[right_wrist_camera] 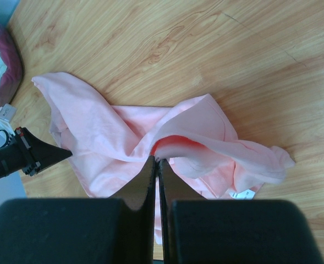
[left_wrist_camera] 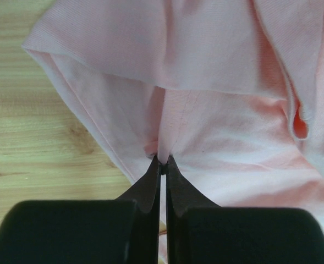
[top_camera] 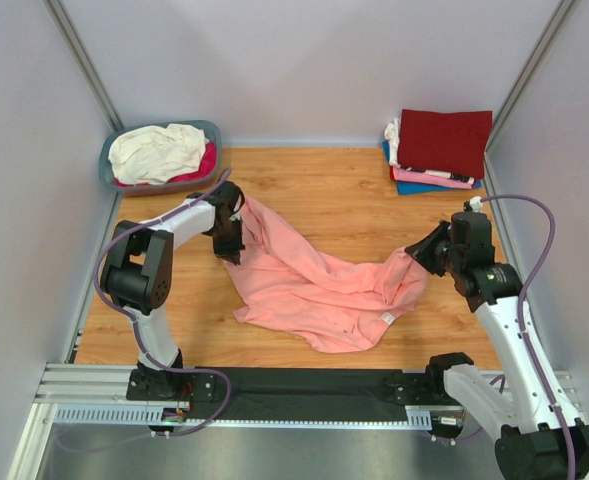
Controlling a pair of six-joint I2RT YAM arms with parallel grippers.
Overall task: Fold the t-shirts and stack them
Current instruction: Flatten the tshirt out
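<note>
Left gripper [left_wrist_camera: 162,160] pinched closed, right gripper [right_wrist_camera: 157,160] likewise

beyond the salmon-pink t-shirt [top_camera: 314,285] we find open table [top_camera: 324,185] to pass over; the basket [top_camera: 107,170] blocks its far left, the folded stack [top_camera: 444,140] its far right.

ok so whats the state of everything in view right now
salmon-pink t-shirt: unfolded, crumpled, pinched at both ends
left gripper: shut on the shirt
right gripper: shut on the shirt
stack: folded, dark red tee on top
basket: holding loose tees
</note>
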